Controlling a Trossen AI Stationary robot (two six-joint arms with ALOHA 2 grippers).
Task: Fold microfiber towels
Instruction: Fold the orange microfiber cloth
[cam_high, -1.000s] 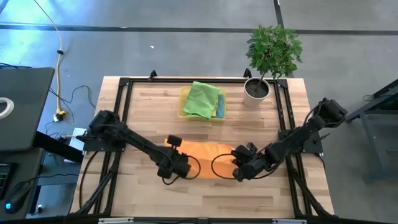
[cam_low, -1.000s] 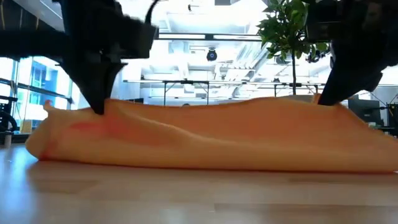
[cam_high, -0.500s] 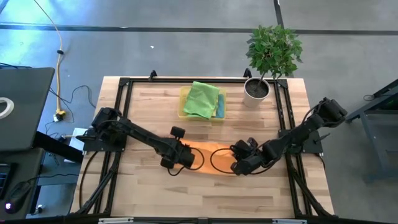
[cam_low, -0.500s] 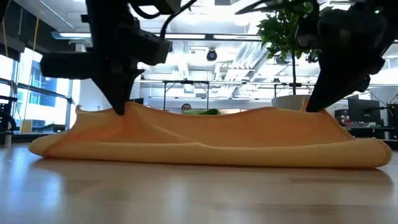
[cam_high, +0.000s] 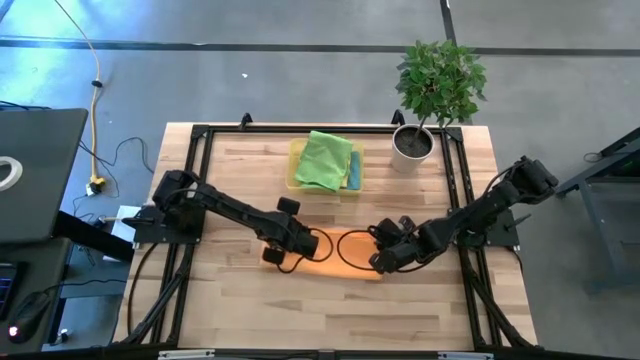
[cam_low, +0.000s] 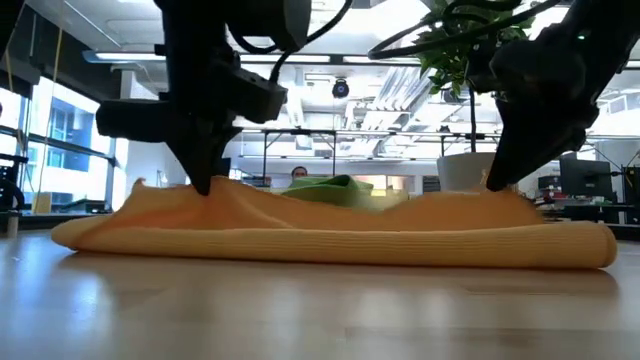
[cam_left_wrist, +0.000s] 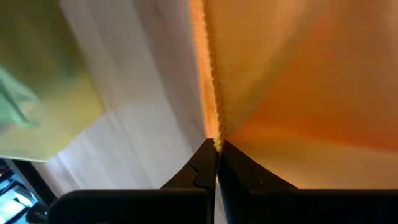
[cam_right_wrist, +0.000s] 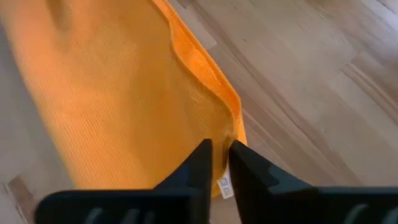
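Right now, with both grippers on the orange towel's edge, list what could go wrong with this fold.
1. The right gripper has a slight gap between its fingers while the left gripper is pinched shut on the orange towel; one corner may drop first and skew the fold.
2. The towel's top still humps unevenly in the low view, so creases may stay.
3. The yellow tray of folded towels lies just beyond; further pushing could nudge it.

You have a potted plant (cam_high: 436, 85) standing at the far right corner of the wooden desk (cam_high: 420, 315), and a translucent yellow tray (cam_high: 294, 165) sits at the far edge near the middle. Off the desk's left side, a yellow cable (cam_high: 96, 130) trails across the grey floor (cam_high: 250, 50) beside a dark laptop (cam_high: 30, 175).
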